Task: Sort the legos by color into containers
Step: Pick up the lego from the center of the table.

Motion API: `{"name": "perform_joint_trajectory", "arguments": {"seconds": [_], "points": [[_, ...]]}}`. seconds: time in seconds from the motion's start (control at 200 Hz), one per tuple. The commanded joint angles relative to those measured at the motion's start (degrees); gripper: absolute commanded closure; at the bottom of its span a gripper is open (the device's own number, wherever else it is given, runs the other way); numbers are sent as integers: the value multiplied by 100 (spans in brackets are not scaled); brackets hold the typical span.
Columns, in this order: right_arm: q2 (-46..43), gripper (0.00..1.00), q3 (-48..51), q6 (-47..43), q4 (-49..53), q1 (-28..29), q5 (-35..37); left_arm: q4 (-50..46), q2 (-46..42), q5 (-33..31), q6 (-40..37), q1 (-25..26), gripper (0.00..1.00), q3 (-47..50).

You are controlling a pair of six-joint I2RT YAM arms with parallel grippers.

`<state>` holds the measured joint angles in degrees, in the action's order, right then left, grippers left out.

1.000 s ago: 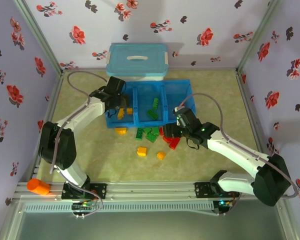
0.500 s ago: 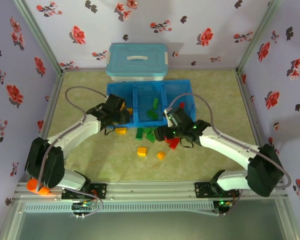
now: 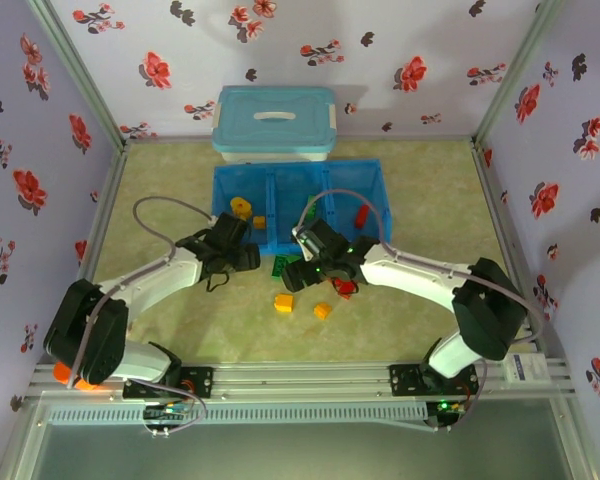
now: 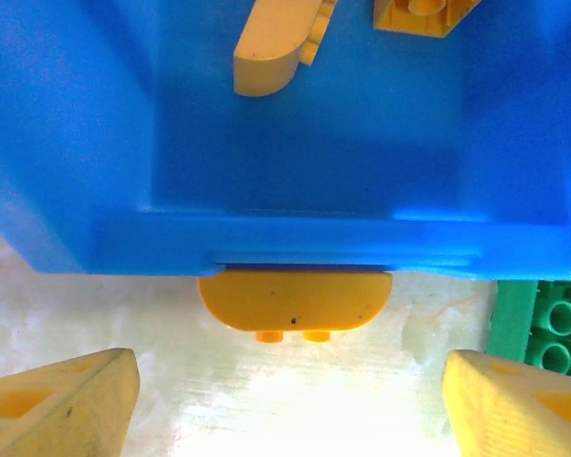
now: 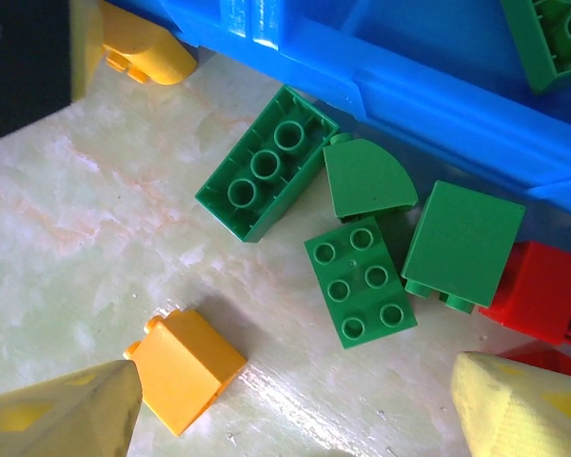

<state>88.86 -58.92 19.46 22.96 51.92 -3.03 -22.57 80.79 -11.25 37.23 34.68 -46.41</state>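
**Left arm.** The left gripper (image 4: 285,411) hangs just in front of the near wall of the tray (image 3: 300,166), facing the left compartment (image 3: 229,190). Its jaws stand wide, with nothing between the fingertips (image 4: 62,400). A rounded yellow brick (image 4: 295,299) lies on the table (image 4: 105,305), touching that near wall. Two yellow pieces (image 4: 274,49) lie inside the left compartment.

**Centre.** The middle compartment (image 3: 290,188) holds two green pieces (image 3: 308,210). Four green bricks (image 5: 360,290) lie clustered on the table just in front of the tray's near wall.

**Right arm.** The right gripper (image 5: 295,419) hovers over this cluster on the side away from the tray, jaws wide and holding nothing. An orange-yellow brick (image 5: 186,373) lies close beside one fingertip, farther from the tray than the green bricks. A red brick (image 5: 542,290) touches the smooth-topped green brick, just in front of the tray wall. A small yellow brick (image 3: 322,311) lies well in front of the tray.

**Right end.** The right compartment (image 3: 366,178) holds one red piece (image 3: 361,214).
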Motion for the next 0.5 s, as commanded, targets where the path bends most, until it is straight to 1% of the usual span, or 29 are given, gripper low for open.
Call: {"name": "perform_joint_trajectory", "arguments": {"seconds": [0.0, 0.195, 0.495], "points": [[15, 15, -189, -101, 88, 46, 109, 140, 307, 80, 84, 62, 17, -143], [-53, 15, -68, -92, 64, 43, 202, 232, 768, 120, 40, 93, 16, -332], [-73, 15, 48, -61, -14, 46, 233, 83, 1263, -104, -100, 81, 15, -707]]}}
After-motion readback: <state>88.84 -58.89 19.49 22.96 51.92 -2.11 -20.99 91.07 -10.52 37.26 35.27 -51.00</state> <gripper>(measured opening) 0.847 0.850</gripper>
